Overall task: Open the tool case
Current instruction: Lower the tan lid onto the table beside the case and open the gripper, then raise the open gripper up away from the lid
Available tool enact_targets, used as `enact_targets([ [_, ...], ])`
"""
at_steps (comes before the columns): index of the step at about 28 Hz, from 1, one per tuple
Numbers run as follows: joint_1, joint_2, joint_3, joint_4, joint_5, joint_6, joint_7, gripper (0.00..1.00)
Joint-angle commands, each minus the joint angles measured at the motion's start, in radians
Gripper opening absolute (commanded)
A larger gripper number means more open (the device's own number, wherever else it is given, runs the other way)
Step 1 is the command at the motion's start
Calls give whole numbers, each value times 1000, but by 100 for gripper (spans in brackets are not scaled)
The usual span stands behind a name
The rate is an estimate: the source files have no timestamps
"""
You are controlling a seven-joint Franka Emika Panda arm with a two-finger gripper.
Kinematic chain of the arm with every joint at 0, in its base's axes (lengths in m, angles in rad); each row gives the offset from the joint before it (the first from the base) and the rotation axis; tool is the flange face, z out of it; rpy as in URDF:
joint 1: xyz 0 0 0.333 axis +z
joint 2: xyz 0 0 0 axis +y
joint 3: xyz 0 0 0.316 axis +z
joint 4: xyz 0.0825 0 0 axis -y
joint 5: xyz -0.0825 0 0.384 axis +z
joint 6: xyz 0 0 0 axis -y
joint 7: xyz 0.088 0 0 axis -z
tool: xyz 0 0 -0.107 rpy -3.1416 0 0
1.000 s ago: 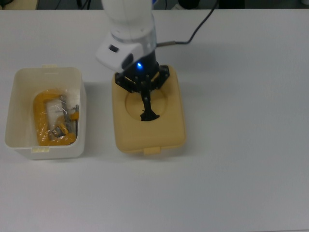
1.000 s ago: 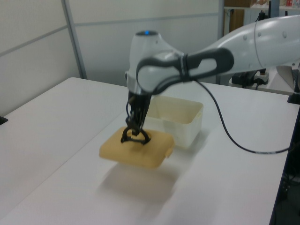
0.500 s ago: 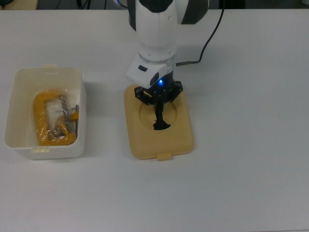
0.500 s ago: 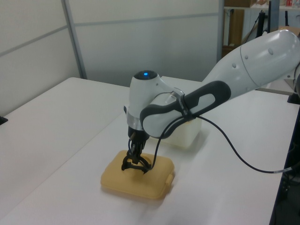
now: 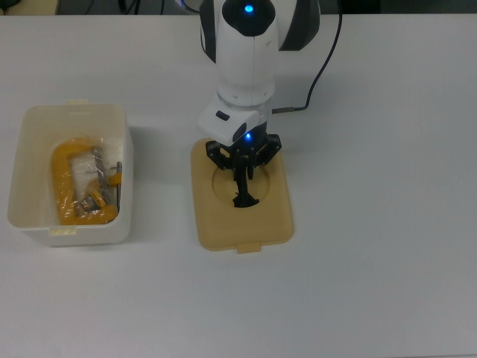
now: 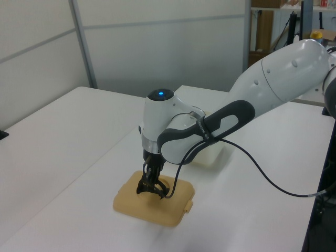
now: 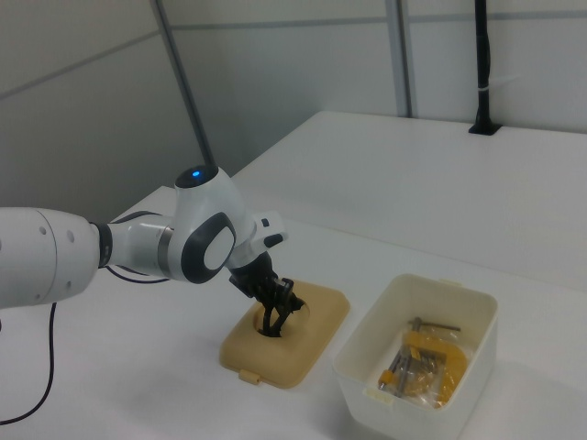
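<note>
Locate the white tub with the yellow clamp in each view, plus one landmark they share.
Top view: white tub at far left, open, yellow clamp inside.
Left view: mostly hidden behind the arm; only a white corner shows.
Right view: lower right.
Shared landmark: tan lid beside it, under the gripper.

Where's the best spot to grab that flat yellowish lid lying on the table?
Probably the black handle in the round recess of the tan-yellow plastic lid, coming straight down from above. The lid lies flat on the white table with low edges, so the raised handle is the easiest grip. The gripper is already there.
</note>
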Motion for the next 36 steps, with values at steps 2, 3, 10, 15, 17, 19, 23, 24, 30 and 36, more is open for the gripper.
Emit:
enact_targets([
  [2,-1,-25,-8,45,-22,-93,23,100],
  [3,-3,-42,-11,65,-22,-135,23,100],
  [10,-29,-129,-17,163,-16,-362,16,100],
  [15,-58,-182,-20,235,-15,-542,-43,100],
  [17,-64,-198,-28,249,-16,-594,-60,100],
  [19,-69,-234,-51,256,-15,-633,-84,100],
  [23,-70,-275,-83,256,-12,-680,-109,100],
  [24,-73,-287,-94,259,-12,-705,-110,100],
  [30,-72,-301,-131,269,-19,-757,-113,100],
  [36,-69,-335,-188,266,-15,-774,-165,100],
])
